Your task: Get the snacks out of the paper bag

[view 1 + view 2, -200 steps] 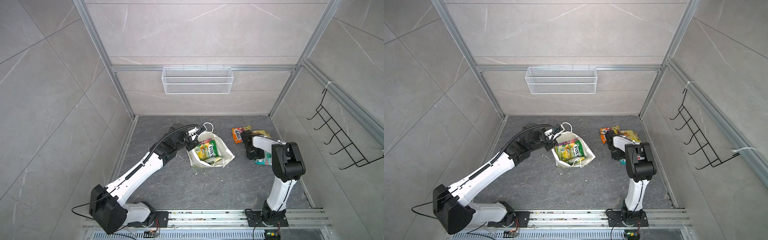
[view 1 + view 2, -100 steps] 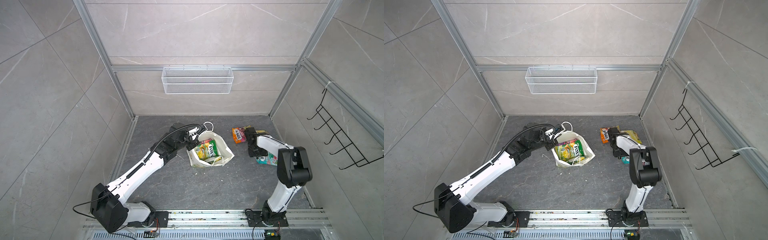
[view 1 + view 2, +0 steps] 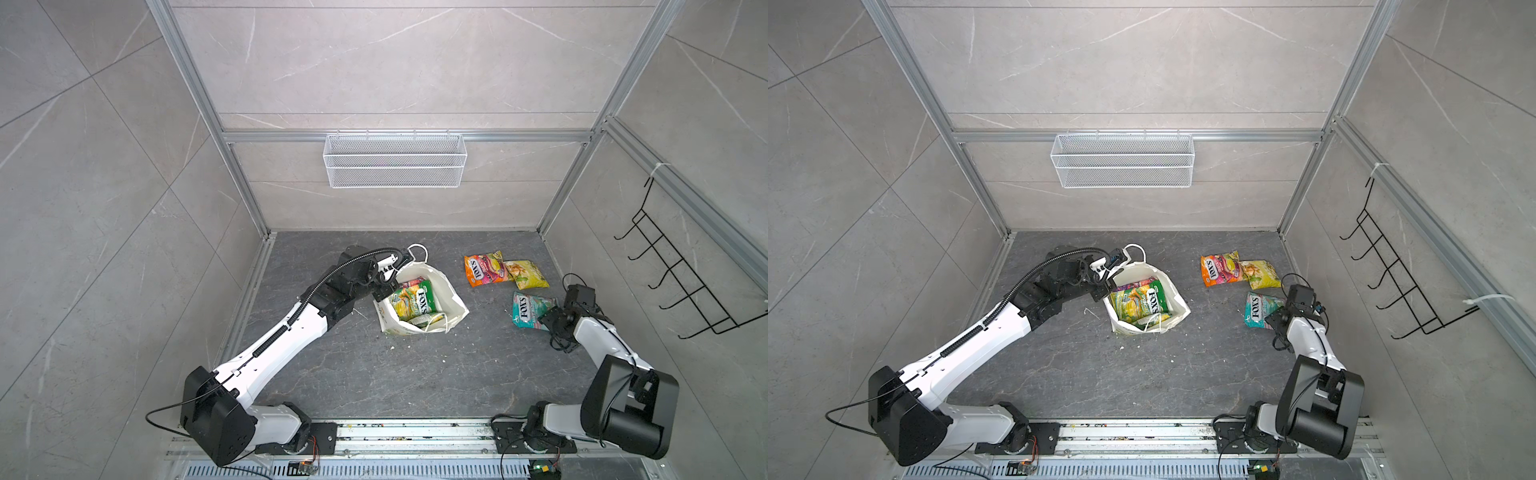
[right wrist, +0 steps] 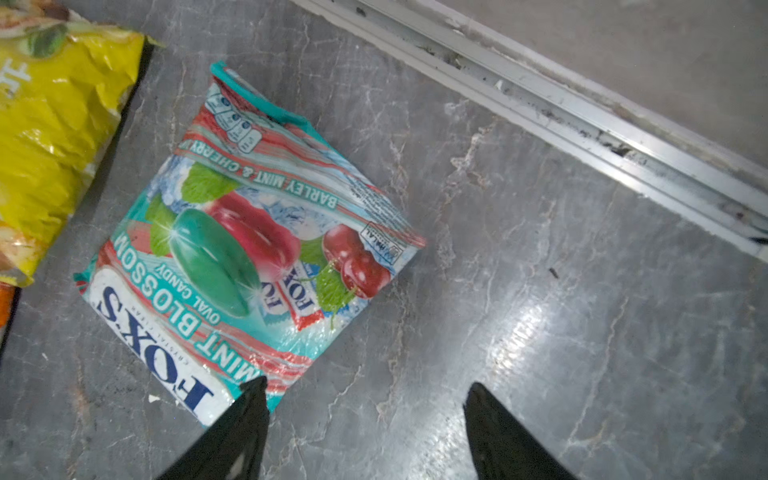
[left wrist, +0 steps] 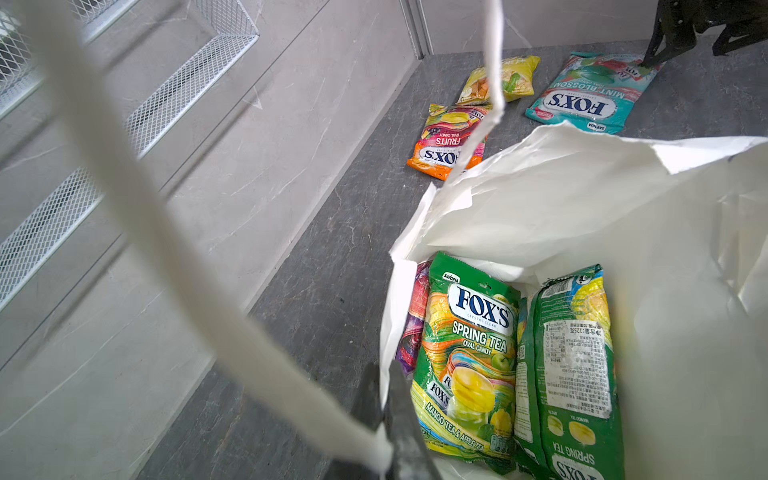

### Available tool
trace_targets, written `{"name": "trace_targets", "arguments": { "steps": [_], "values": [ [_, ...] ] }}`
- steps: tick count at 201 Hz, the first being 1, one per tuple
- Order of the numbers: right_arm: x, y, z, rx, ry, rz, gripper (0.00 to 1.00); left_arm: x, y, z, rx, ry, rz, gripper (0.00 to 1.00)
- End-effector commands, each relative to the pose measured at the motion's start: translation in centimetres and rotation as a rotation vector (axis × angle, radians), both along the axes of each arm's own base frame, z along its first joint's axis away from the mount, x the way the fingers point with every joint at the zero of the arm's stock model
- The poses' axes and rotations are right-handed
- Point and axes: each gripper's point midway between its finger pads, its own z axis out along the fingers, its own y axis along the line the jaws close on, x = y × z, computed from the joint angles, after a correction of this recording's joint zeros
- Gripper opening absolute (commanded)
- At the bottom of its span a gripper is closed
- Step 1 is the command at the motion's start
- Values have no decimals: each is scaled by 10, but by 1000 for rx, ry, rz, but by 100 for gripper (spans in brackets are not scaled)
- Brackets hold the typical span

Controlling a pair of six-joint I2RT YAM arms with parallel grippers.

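Compared with a second ago, the right gripper (image 3: 546, 319) is found drawn back toward 4 o'clock, away from the orange pouch (image 3: 482, 270) and yellow pouch (image 3: 528, 275). The teal pouch (image 3: 527, 312) is now uncovered, and the jaws are spread wider than before. Nothing else is seen to have shifted.

In the right wrist view the right gripper (image 4: 365, 386) is shown wide open. Only bare floor (image 4: 540, 249) is seen between the jaws and nothing is held. One fingertip (image 4: 251, 401) is placed at a corner of the teal pouch (image 4: 249, 249); whether it is touched cannot be told.

The left gripper (image 3: 381, 291) is clamped tight on the rim of the bag (image 3: 455, 305) at its 9 o'clock side. In the left wrist view the grip is seen just beside the root of a cord handle (image 5: 166, 249). The bag is kept open-mouthed near the middle of the floor in both top views.

Three pouches are seen inside it. A green pouch (image 5: 469, 361) is laid face up, and a second green pouch (image 5: 573, 365) is laid back up, touching it. A purple pouch (image 5: 411, 328) is tucked against the wall and is mostly hidden.

The orange and yellow pouches are laid touching at the bag's 2 o'clock. The teal pouch is laid at the bag's 3 o'clock, apart from both.
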Motion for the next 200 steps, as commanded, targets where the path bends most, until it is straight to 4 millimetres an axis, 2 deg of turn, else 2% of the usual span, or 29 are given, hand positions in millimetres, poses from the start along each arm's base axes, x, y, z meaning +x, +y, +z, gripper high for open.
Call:
{"name": "trace_targets", "arguments": {
  "steps": [1,25,66,116,139,169,188,200],
  "values": [
    [9,-11,9,55,-138,-97,78,-1,-3,31,-62,-66,-14,0],
    [12,-17,-3,108,-144,-104,78,-1,-3,31,-67,-63,-13,0],
    [29,-5,-19,199,-201,-74,74,-2,-4,34,-76,-58,-15,0],
    [51,-5,-36,249,-232,-83,71,-2,-6,37,-93,-50,-14,0],
    [65,0,-36,265,-247,-63,70,-2,-5,38,-94,-52,-10,0],
    [68,-3,-36,255,-251,-86,70,-3,-5,38,-97,-49,-8,0],
    [72,2,-37,288,-266,-85,70,-2,-6,35,-92,-45,-7,0],
    [68,5,-33,284,-265,-87,70,-2,-6,34,-87,-44,-7,0]
  ]
}}
